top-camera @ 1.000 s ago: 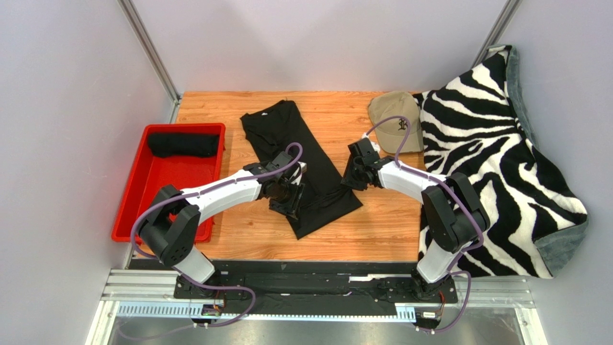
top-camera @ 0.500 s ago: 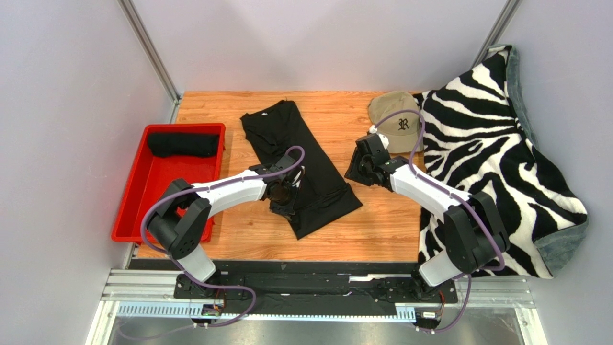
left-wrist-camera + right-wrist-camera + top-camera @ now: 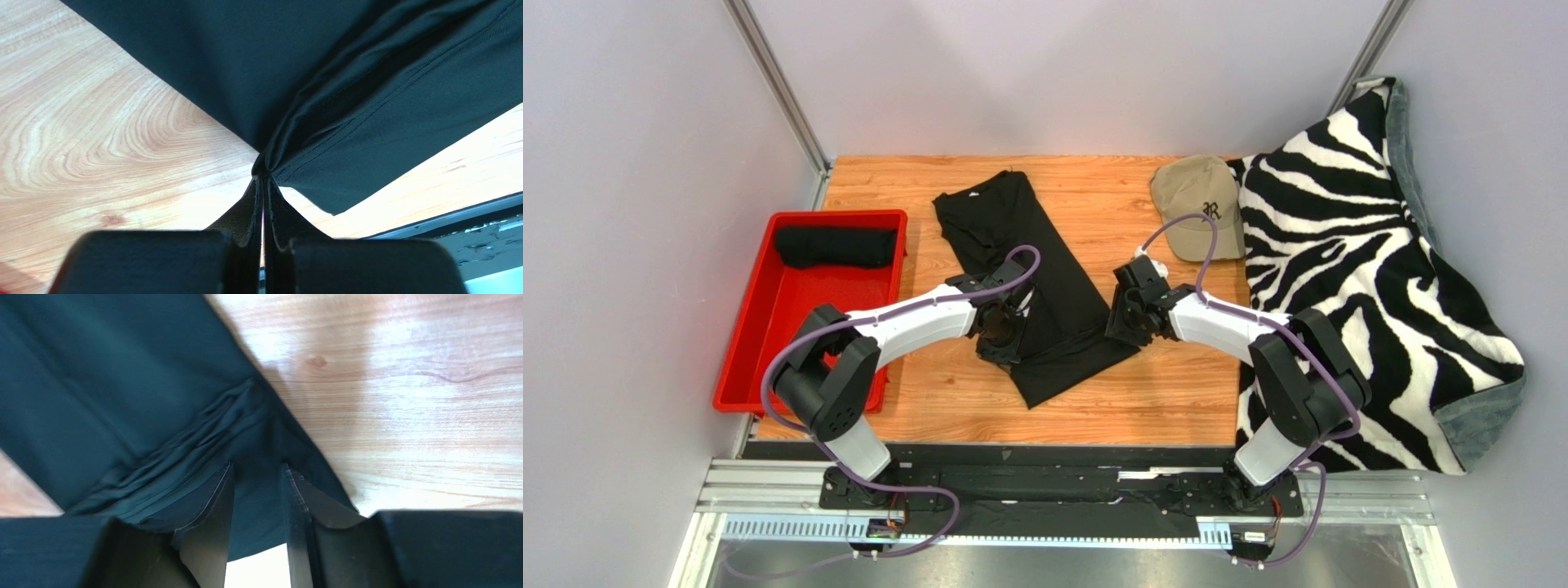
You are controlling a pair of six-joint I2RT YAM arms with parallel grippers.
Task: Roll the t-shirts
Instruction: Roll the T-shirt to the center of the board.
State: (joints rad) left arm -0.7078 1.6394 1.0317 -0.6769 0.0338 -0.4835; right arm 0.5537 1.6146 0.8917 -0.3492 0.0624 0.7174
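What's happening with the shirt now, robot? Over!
Left gripper shut on edge of black t-shirt. Right gripper open at its other edge. Shirt not rolled yet. Cap off to the side, clear of it.

In the overhead view the left pincer (image 3: pixel 264 184) is at one edge of the black t-shirt, and the right pincer (image 3: pixel 258 468) is at its other edge, so both pincers are showing from there. In both wrist views the t-shirt is running out past the picture edges, leaving its outline unseen. The zebra blanket (image 3: pixel 1357 245) is hiding the right edge of the surface (image 3: pixel 1100 184), and the emblem on the cap (image 3: pixel 1195 196) is showing as a letter R.
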